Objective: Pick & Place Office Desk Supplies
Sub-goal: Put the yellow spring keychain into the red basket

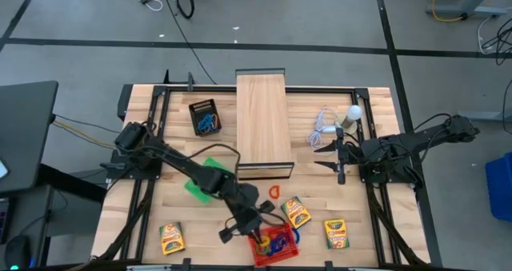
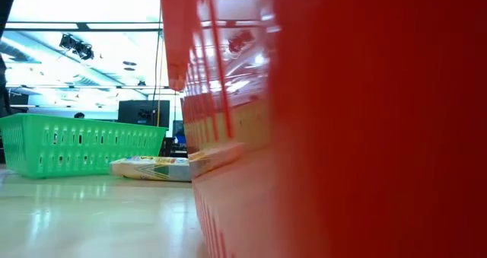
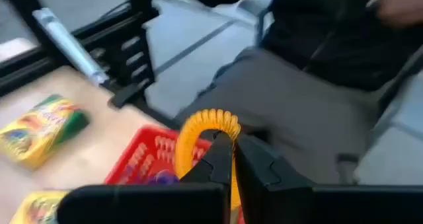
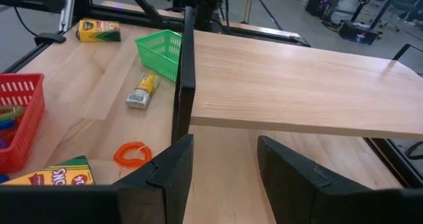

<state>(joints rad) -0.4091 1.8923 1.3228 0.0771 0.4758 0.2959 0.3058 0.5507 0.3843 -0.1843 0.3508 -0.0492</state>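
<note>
My left gripper is shut on a yellow-orange coiled loop, beside the near-left side of the red basket, which holds several coloured loops. An orange loop lies flat on the table next to the basket. Three crayon boxes lie flat near the table's near edge. A small yellow piece lies by the green basket. My right gripper waits open at the table's right, with nothing between its fingers. My left gripper pinches the loop's coil between its two fingertips, on one side of the ring. The fingers slant down toward the table's near edge. The loop arches up over the fingertips, lifted clear of the table and basket.
The long pale wooden shelf stands in the table's middle. A black box with blue loops sits far left of it. A white bulb with its coiled cable lies far right. A person sits beyond the near edge.
</note>
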